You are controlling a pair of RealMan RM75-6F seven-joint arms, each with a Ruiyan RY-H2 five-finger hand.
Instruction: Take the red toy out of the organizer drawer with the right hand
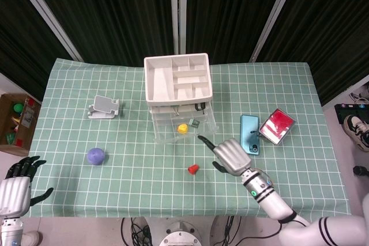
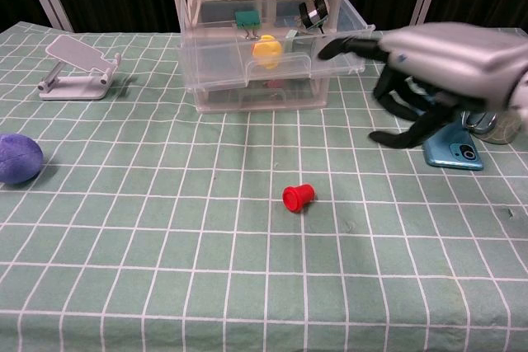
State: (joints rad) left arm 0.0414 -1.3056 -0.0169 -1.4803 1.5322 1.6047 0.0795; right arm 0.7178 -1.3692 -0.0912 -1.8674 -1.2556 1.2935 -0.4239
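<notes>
The red toy [image 1: 193,169] [image 2: 297,197] lies on its side on the green checked cloth, in front of the organizer. The clear organizer [image 1: 179,97] [image 2: 256,39] has its upper drawer [image 1: 199,124] [image 2: 330,43] pulled out, with a yellow item [image 1: 182,128] [image 2: 266,51] and clips inside. My right hand [image 1: 230,155] [image 2: 437,72] hovers open to the right of the toy, fingers spread, one finger stretched toward the drawer front; it holds nothing. My left hand [image 1: 16,191] is at the bottom left corner of the head view, off the table, fingers apart and empty.
A purple ball [image 1: 95,155] [image 2: 18,158] sits at the left. A white phone stand [image 1: 104,108] [image 2: 78,68] is behind it. A teal phone [image 1: 249,134] [image 2: 450,150] and a red-lidded metal cup [image 1: 277,126] [image 2: 505,92] lie right of the organizer, close to my right hand.
</notes>
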